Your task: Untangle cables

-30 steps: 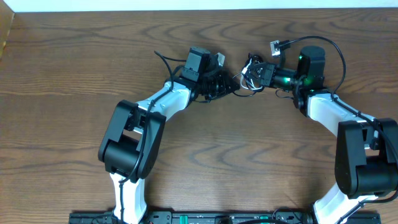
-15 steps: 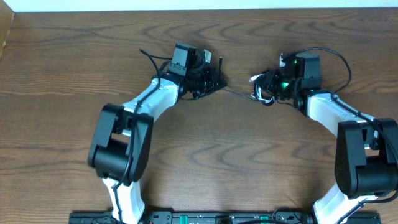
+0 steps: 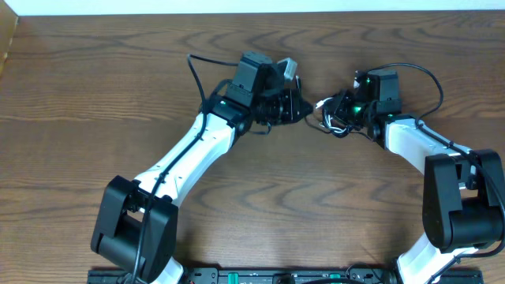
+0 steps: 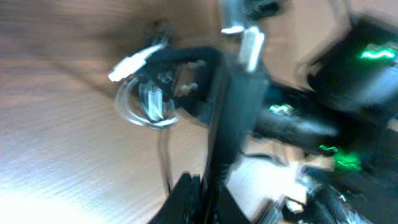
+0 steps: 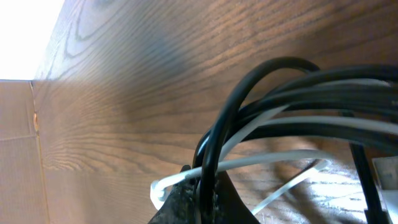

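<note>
Cables (image 3: 327, 125) bunched upper centre, black-white loops pinched in right gripper (image 3: 338, 114) fingertips; left gripper (image 3: 302, 110) fingers pressed together just left of bundle.

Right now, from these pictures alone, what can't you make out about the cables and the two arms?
- Left wrist view: motion blur. Loops of the white cable show, but what the left tool grips cannot be told.
- Overhead view: the tangle of white and black cable is too small, partly under both tools; crossings cannot be traced.
- Right wrist view: cables run off the right edge; the right tool is cut by the bottom edge.
</note>
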